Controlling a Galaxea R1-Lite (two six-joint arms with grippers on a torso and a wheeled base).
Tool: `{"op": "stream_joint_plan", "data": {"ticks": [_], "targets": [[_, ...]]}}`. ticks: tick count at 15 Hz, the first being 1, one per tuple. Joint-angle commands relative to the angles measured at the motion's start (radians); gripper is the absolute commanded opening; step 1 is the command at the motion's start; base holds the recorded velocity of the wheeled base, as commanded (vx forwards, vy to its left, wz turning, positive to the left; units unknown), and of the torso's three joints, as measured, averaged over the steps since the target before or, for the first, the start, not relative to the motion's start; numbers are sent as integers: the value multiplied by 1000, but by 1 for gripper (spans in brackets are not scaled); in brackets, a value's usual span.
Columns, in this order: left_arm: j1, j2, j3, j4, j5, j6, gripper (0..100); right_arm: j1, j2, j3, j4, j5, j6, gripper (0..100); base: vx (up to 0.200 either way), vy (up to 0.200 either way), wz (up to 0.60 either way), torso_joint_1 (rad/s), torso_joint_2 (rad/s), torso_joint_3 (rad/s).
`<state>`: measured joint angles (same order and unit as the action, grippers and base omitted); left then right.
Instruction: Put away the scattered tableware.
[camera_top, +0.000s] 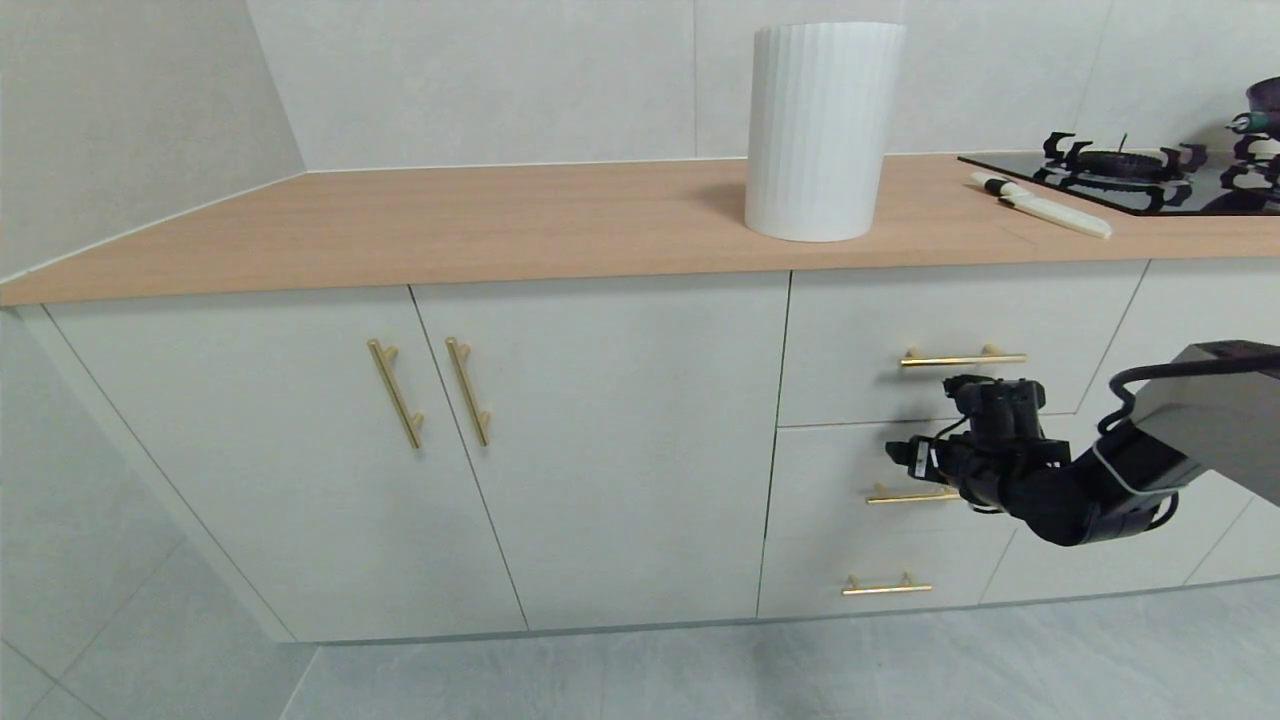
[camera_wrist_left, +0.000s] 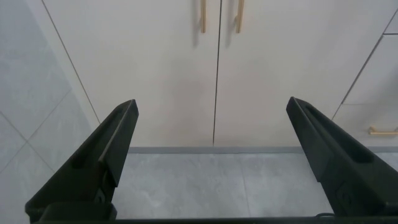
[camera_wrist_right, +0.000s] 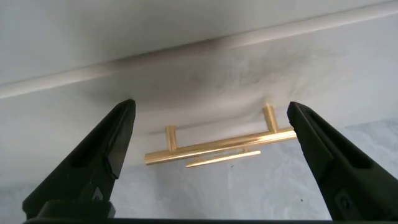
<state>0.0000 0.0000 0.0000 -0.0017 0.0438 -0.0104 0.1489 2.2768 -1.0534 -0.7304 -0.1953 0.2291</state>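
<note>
Open air lies between my right end effector (camera_wrist_right: 210, 112) and the middle drawer handle (camera_wrist_right: 217, 144) ahead. On the counter (camera_top: 500, 220) above, I see a white canister (camera_top: 820, 130) and a knife (camera_top: 1045, 208) occupying the right half.

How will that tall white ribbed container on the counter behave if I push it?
The container stands upright and taller than wide, so a high push may tip it; push low. Its ribbed wall probably offers some grip. Round sides mean it could roll if toppled.

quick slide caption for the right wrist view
Open right gripper near a gold drawer handle, not yet gripping it.
</note>
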Motion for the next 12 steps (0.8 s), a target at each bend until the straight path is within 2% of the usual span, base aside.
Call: {"op": "stream_joint_plan", "data": {"ticks": [1, 2, 3, 4, 5, 6, 7, 8, 10, 12], "targets": [[0, 0, 0, 0, -1, 0, 100, 11, -204, 171, -1, -1, -4, 100, 0, 0, 0, 0, 0, 0], [0, 0, 0, 0, 1, 0, 100, 12, -243, 204, -7, -3, -4, 100, 0, 0, 0, 0, 0, 0], [0, 0, 0, 0, 1, 0, 100, 26, -399, 305, -47, -24, -4, 100, 0, 0, 0, 0, 0, 0], [0, 0, 0, -1, 1, 0, 100, 43, -484, 351, -66, -58, -8, 100, 0, 0, 0, 0, 0, 0], [0, 0, 0, -1, 1, 0, 100, 78, -622, 403, -78, -148, -24, 100, 0, 0, 0, 0, 0, 0], [0, 0, 0, -1, 1, 0, 100, 86, -680, 421, -78, -190, -36, 100, 0, 0, 0, 0, 0, 0], [0, 0, 0, 0, 1, 0, 100, 135, -849, 494, -78, -271, -100, 100, 0, 0, 0, 0, 0, 0], [0, 0, 0, 0, 1, 0, 100, 164, -962, 547, -76, -291, -151, 100, 0, 0, 0, 0, 0, 0], [2, 0, 0, -1, 1, 0, 100, 167, -1163, 635, -66, -326, -257, 100, 0, 0, 0, 0, 0, 0], [0, 0, 0, -1, 1, 0, 100, 164, -1330, 702, -50, -447, -337, 100, 0, 0, 0, 0, 0, 0]]}}
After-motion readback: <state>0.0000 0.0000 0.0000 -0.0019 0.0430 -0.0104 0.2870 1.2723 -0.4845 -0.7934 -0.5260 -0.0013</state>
